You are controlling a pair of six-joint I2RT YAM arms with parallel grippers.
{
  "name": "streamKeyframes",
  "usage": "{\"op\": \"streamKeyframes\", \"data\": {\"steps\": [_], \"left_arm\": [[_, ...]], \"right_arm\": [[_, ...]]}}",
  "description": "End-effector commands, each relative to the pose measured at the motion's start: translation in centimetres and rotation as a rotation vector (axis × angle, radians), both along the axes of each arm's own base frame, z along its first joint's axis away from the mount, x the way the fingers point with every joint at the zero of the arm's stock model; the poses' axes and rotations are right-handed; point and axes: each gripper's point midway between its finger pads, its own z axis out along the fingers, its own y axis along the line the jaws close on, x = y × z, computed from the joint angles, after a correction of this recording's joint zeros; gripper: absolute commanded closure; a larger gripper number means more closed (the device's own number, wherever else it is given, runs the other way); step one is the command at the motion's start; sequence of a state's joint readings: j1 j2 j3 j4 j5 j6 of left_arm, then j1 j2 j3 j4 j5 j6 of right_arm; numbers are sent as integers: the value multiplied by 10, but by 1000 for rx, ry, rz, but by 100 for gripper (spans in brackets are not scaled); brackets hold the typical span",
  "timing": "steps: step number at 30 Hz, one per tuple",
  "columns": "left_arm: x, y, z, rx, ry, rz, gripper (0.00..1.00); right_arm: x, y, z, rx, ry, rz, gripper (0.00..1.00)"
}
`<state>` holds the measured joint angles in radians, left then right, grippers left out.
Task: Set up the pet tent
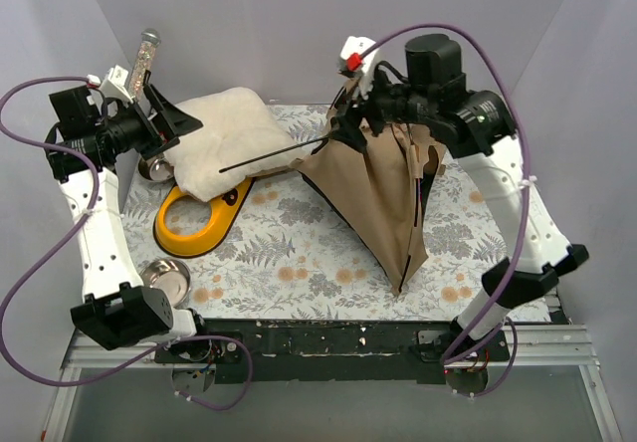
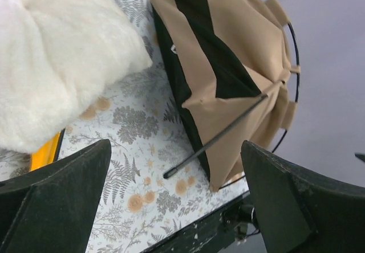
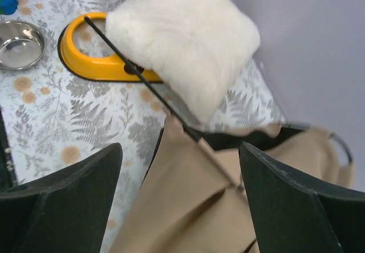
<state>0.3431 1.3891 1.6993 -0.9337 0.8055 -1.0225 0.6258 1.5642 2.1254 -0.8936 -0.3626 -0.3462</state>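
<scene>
Pet tent (image 1: pixel 376 198) slumped, half-collapsed, right side of surface (image 1: pixel 299 268).
Tan fabric creased, dark lining showing, thin blk pole (image 1: pixel 274 157) jutting twd cream cushion (image 1: pixel 224 138); L jaws wide apart, empty; R jaws apart above tent.

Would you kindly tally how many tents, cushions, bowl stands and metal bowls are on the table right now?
Pet tent: 1
Cream cushion: 1
Yellow bowl stand: 1
Metal bowls: 2 (near bowl by the left arm's base; far bowl, partly hidden behind the cushion)
Total: 5
</scene>
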Motion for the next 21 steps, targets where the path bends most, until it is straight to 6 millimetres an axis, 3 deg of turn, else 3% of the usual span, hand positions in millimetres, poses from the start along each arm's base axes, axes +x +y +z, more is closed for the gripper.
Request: {"op": "streamKeyframes", "data": {"steps": [1, 2, 6, 9, 11, 14, 15, 18, 21], "left_arm": [[-37, -28, 28, 46, -184, -192, 2], [-39, -31, 27, 31, -185, -215, 2], [-32, -29, 11, -43, -116, -229, 2], [-26, -14, 0, -99, -71, -187, 2], [-27, -5, -5, -94, -68, -175, 2], [-29, 8, -12, -73, -54, -143, 2], [-32, 11, -16, -78, -49, -141, 2], [-37, 21, -24, -98, -50, -138, 2], [-44, 22, -24, -159, -100, -198, 2]], "right_arm": [[-14, 51, 3, -117, -205, 229, 6], [-12, 60, -3, -144, -248, 247, 2], [-9, 91, -34, -170, -388, 302, 2], [-24, 112, -66, -267, -522, 459, 2], [-23, 126, -83, -311, -553, 501, 6], [-2, 153, -85, -299, -554, 461, 8], [3, 158, -73, -275, -572, 452, 8], [8, 164, -60, -247, -620, 434, 9], [17, 171, -64, -260, -682, 422, 9]]}}
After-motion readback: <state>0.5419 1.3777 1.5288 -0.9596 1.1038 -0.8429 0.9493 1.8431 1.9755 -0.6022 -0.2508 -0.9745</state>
